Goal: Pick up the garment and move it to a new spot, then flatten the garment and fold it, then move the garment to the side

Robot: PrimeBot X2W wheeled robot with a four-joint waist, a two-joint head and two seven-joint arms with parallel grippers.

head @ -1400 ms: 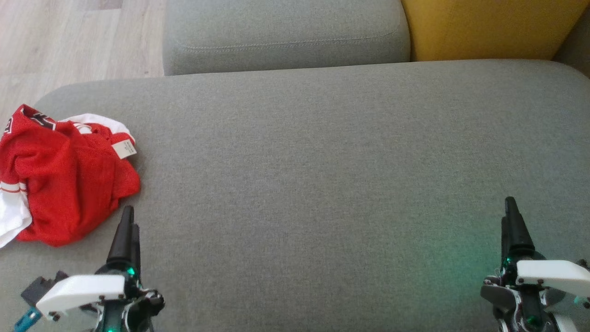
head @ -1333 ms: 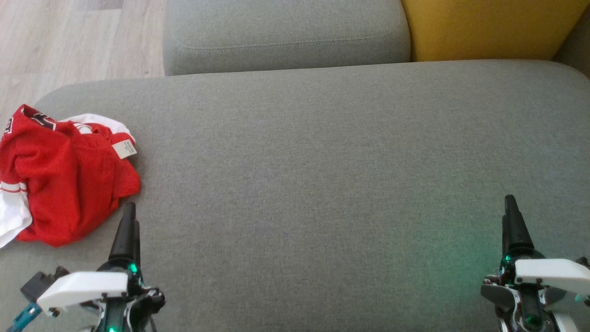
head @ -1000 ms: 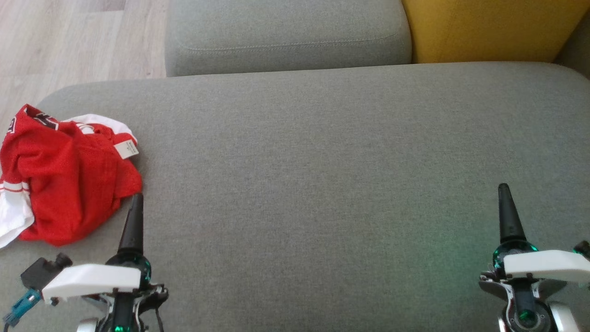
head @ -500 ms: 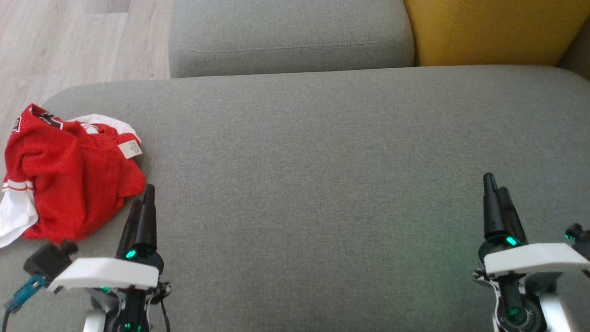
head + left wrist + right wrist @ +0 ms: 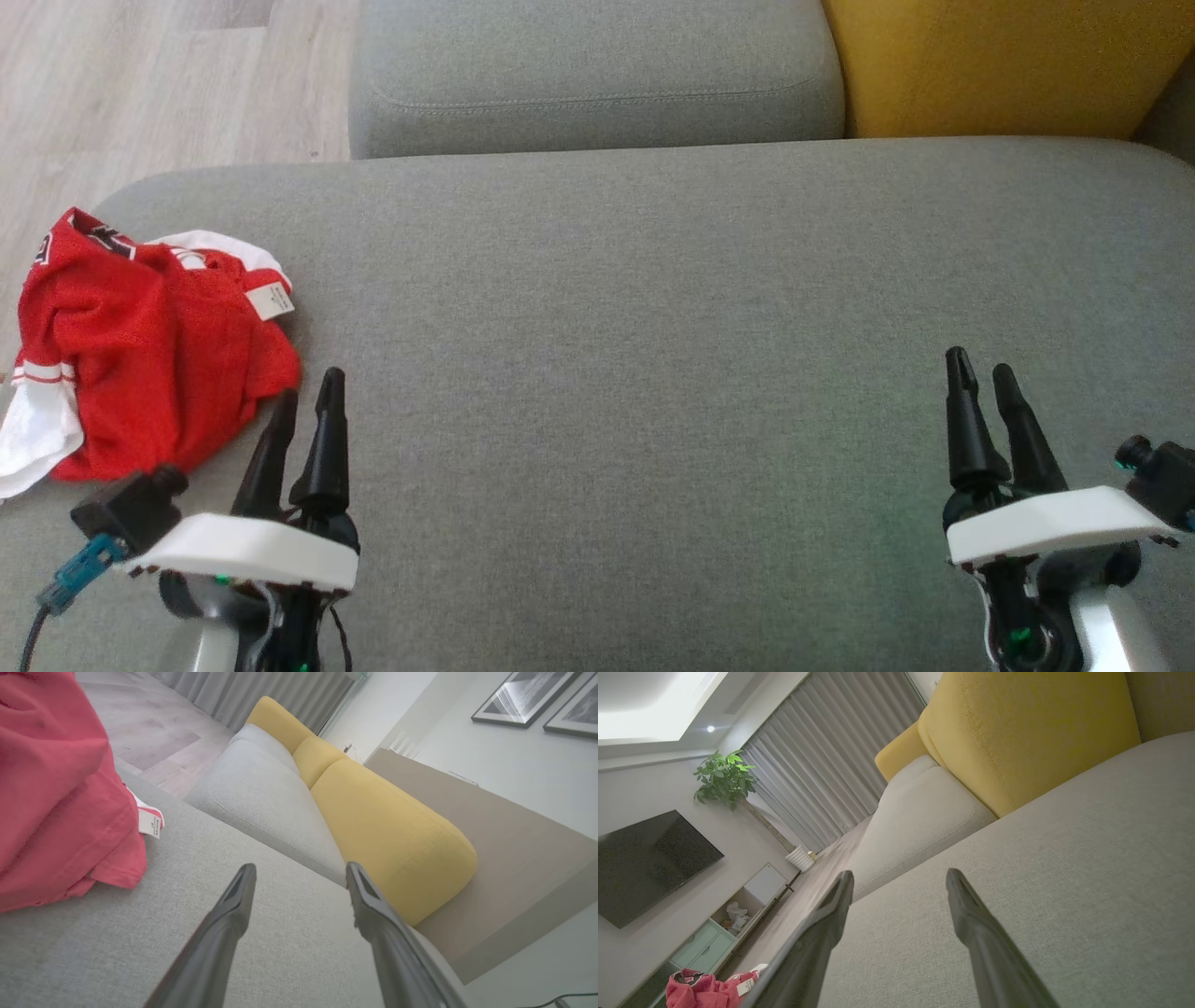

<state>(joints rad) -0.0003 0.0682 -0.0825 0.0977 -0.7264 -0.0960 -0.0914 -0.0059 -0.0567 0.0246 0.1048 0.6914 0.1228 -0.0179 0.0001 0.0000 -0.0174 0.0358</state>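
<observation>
The crumpled red mesh jersey with white trim (image 5: 140, 364) lies at the left end of the grey fabric sofa seat (image 5: 653, 308). The left gripper (image 5: 308, 387), fingers spread and empty, stands just beside it, jersey to its left. The right gripper (image 5: 977, 362), likewise spread, is well apart.

Even soft daylight, sharp focus; wrist views wide-angle, edges warped.

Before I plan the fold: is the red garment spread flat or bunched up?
Bunched up: the red garment lies in a crumpled heap on the grey cushion.
</observation>
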